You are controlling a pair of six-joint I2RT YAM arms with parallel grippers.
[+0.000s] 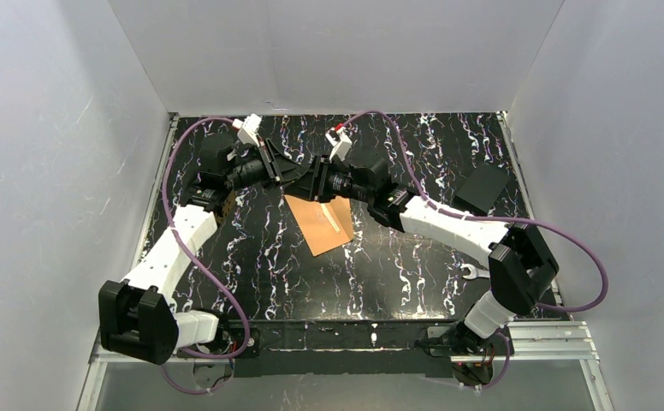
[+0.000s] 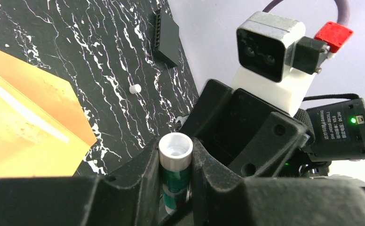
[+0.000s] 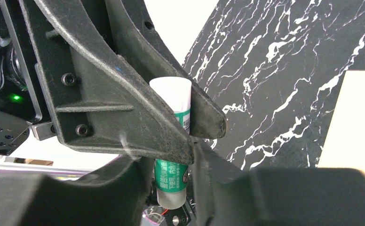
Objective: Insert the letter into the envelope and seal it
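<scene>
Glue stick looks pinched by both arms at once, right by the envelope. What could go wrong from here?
1. The left fingers and right fingers both appear to clamp the glue stick, packed close together. An uneven pull may twist it loose and drop it on the envelope lying close by.
2. A small white cylinder lies loose on the table beyond the envelope. A sweeping arm might knock it away.

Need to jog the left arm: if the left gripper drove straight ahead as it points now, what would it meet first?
The right gripper, nose to nose with the left gripper; both appear clamped on one glue stick. Likely no free travel ahead.
</scene>
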